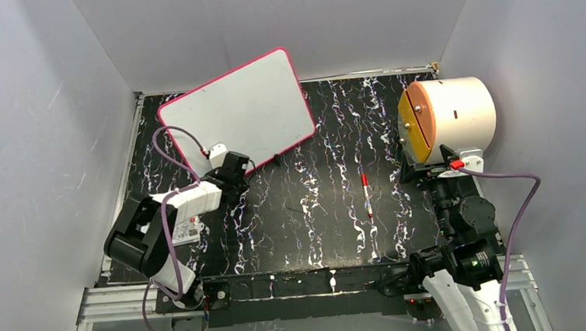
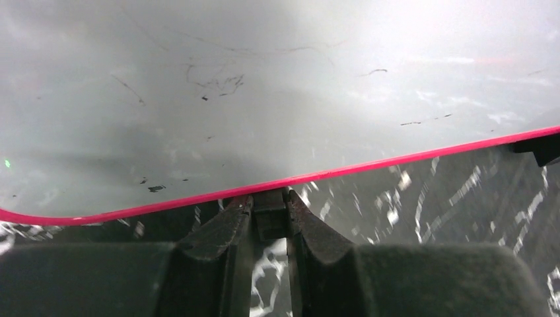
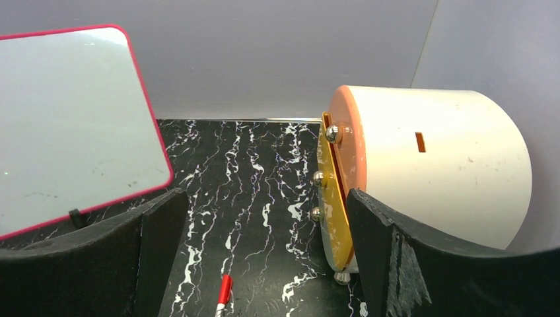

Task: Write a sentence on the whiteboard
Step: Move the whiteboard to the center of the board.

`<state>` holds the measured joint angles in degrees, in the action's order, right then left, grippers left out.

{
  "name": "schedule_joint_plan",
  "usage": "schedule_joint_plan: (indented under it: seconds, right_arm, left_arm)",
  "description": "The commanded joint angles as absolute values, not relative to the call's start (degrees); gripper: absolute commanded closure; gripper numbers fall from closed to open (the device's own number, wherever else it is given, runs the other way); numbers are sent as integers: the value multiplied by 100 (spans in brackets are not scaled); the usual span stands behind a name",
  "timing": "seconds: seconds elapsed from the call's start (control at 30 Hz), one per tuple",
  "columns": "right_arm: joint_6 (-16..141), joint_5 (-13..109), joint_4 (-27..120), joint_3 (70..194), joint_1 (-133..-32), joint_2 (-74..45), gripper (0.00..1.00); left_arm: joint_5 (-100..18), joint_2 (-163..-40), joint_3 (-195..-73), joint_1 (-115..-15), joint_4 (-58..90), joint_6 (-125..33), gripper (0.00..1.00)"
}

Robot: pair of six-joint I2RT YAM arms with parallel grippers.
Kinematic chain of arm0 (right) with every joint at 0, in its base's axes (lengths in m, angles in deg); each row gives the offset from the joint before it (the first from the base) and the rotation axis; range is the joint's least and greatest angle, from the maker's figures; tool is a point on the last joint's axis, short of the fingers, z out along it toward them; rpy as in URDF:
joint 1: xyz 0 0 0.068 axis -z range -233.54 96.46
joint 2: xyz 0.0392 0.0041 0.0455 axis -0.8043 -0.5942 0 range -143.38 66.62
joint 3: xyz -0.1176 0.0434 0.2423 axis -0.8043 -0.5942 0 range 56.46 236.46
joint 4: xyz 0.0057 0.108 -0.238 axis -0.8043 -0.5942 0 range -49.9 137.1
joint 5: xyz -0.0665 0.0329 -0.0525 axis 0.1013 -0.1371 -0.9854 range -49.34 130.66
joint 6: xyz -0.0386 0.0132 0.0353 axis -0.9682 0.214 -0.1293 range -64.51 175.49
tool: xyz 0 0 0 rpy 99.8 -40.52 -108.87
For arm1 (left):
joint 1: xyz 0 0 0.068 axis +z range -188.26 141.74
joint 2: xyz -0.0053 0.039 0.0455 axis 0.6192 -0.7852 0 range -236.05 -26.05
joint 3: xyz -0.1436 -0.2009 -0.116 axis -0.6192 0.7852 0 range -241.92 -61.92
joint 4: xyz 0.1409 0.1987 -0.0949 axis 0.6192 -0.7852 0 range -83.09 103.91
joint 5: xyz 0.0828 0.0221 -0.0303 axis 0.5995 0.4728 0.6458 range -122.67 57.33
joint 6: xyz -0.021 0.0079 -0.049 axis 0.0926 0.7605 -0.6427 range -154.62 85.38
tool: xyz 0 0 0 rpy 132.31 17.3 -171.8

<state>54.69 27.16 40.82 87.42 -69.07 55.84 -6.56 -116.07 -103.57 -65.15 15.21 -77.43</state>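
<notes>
The whiteboard (image 1: 239,111) stands tilted at the worktop's (image 1: 333,233) back left, with the left gripper (image 1: 234,166) at its near rim. A drum (image 1: 458,115) lies at the back right, the right gripper (image 1: 423,173) just before it. A marker (image 1: 367,195) lies left of the right arm. A card (image 1: 188,233) lies under the left arm.

Large flat rectangular whiteboard (image 1: 235,111), rounded corners: white-grey face, thin red-pink rim, a few faint dark scuffs and specks, small black tabs on the lower rim.
Under the whiteboard, tabletop (image 1: 332,217): glossy black, veined with white marble streaks.
Right of the whiteboard, slim marker pen (image 1: 367,195): red and white.
Farther right of the whiteboard, large plastic drum (image 1: 461,111): white shell, orange end face, translucent amber plate, silver bolts.
Below that drum, thin cable (image 1: 501,174): purple.
Around the whiteboard, enclosure walls (image 1: 29,114): plain pale grey.
</notes>
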Motion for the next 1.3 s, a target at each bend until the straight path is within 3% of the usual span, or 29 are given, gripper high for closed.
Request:
schedule_joint_plan:
  seconds: [0.0, 0.6, 1.03, 1.27]
  right_arm:
    - [5496, 2723, 4261, 8812, -6948, 5643, 1]
    - [5496, 2707, 4193, 8846, -6954, 5607, 1]
    - [5505, 2721, 4195, 8836, -6954, 5621, 1]
    - [5505, 2757, 4202, 8837, -6954, 5615, 1]
  left_arm:
    - [-1113, -11281, -10178, -7152, 1143, -8157, 100]
    - [-234, -10851, -9855, -8983, 220, -9729, 100]
    - [-56, -10977, -10059, -9504, 55, -10274, 99]
    - [-44, -10988, -10135, -9648, -22, -10455, 71]
